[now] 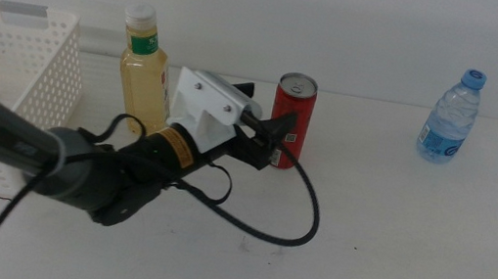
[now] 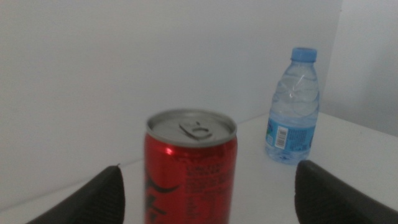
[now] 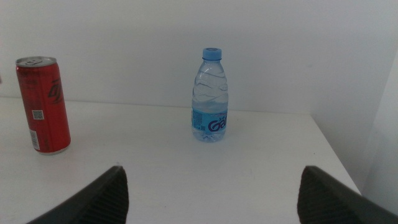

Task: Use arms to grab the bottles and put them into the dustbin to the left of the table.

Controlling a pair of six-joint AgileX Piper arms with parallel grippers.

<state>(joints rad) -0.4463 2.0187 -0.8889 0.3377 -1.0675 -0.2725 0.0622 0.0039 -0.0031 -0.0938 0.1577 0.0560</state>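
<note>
Red can (image 1: pixel 292 118), two bottles, one basket (image 1: pixel 13 65).

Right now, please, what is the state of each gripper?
Left gripper: open, empty, jaws on either side of the red can, not touching it.
Right gripper: open, empty, out of the middle view.

backdrop: plain white wall (image 1: pixel 364 28) behind tabletop | no markings seen on it
</note>
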